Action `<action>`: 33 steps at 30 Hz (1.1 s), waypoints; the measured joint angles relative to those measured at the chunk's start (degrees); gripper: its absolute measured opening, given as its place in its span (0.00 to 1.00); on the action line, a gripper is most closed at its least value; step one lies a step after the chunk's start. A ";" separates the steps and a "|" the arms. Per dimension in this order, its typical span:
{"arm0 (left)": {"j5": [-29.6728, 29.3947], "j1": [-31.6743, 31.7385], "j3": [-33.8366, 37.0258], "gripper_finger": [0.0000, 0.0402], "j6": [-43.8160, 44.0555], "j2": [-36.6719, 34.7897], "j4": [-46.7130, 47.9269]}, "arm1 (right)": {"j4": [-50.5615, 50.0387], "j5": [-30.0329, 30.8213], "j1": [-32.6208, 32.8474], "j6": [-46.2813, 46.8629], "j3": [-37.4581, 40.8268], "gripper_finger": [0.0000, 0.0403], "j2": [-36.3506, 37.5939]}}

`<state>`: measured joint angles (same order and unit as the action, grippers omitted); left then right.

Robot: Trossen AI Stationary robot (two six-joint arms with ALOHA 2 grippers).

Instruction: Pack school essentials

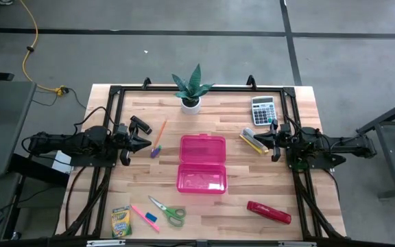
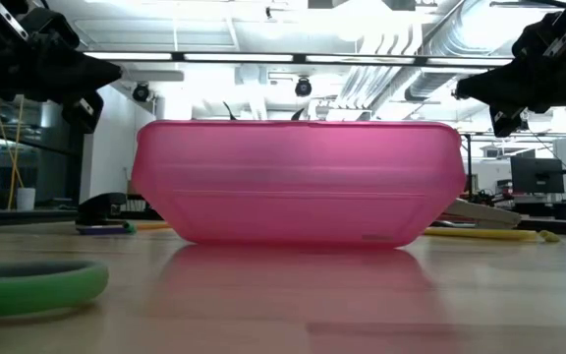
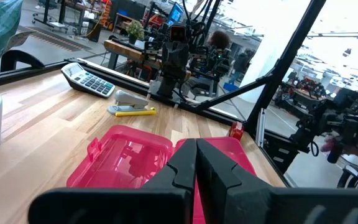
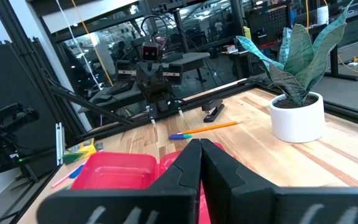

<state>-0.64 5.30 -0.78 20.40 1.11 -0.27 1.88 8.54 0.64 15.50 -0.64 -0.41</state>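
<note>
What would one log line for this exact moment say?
stage: not started | pink case: open, mid-table | left end effector: shut, empty | right end effector: shut, empty | scissors: outside case

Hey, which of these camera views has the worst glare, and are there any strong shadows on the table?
Low view: the worst, with the ceiling lights glaring behind the pink case, which mirrors faintly on the tabletop. High view: even light, no hard shadow by the potted plant. Left wrist view: a bright washed-out patch in the room behind.
</note>
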 joint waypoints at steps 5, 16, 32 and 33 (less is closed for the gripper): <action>0.00 0.00 0.00 0.00 0.00 0.00 -0.02 | 3.82 0.44 -0.02 1.88 0.00 0.00 -0.04; -1.45 0.00 -0.01 0.00 0.30 0.02 -0.55 | 40.35 7.87 -0.02 11.88 -0.38 0.00 0.00; -7.33 0.42 -4.86 0.00 16.82 3.70 -21.57 | 20.66 6.82 -0.02 4.86 -24.52 0.00 -23.91; -6.93 0.39 -6.40 0.00 15.93 5.27 -19.61 | 19.87 7.58 -0.02 4.97 -25.84 0.00 -25.45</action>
<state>-7.57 5.69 -7.18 36.33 6.38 -19.88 21.75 16.11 0.62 20.47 -26.49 -25.87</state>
